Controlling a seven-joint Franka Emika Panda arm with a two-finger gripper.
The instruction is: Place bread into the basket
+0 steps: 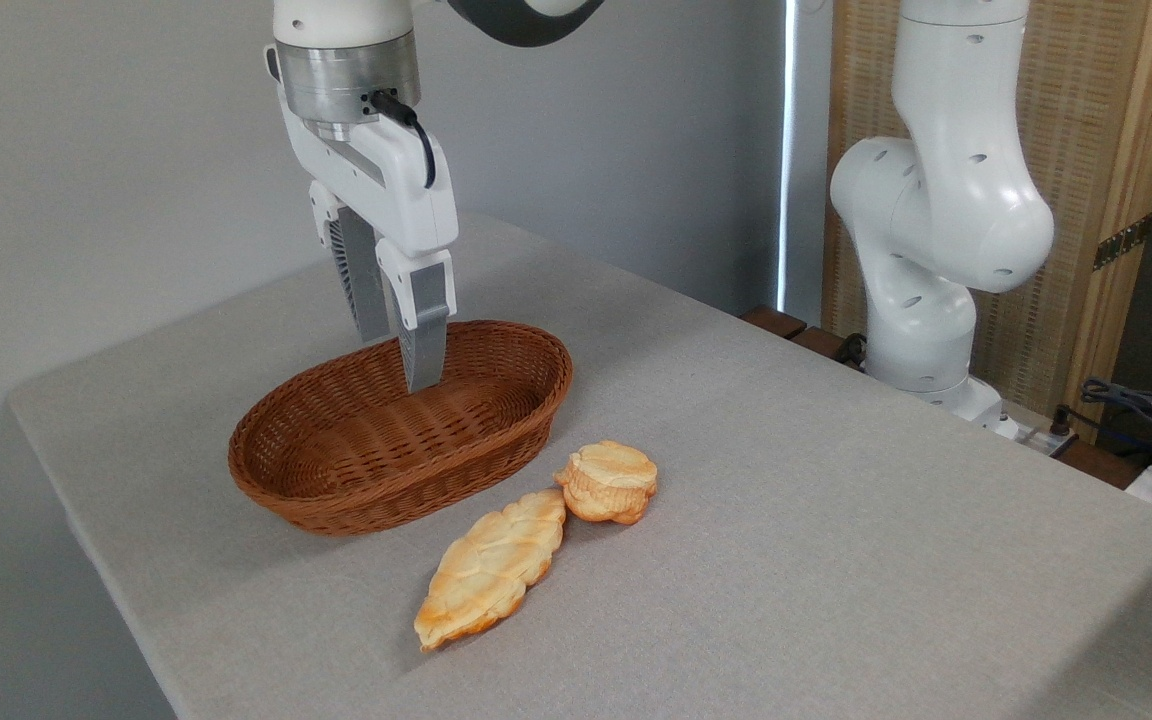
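Observation:
The bread [608, 482], a small round golden bun with a scalloped edge, lies on the grey table just in front of the basket's right end. The basket [406, 495] is an oval reddish-brown wicker one with nothing in it. My gripper [397, 362] hangs pointing down over the basket's far half, well left of and behind the bun. Its fingers stand a little apart, open, with nothing between them.
A longer flat braided loaf [491, 567] lies in front of the bun, its tip touching it. The arm's white base [921, 300] stands at the table's far right edge. The table's back edge runs close behind the basket.

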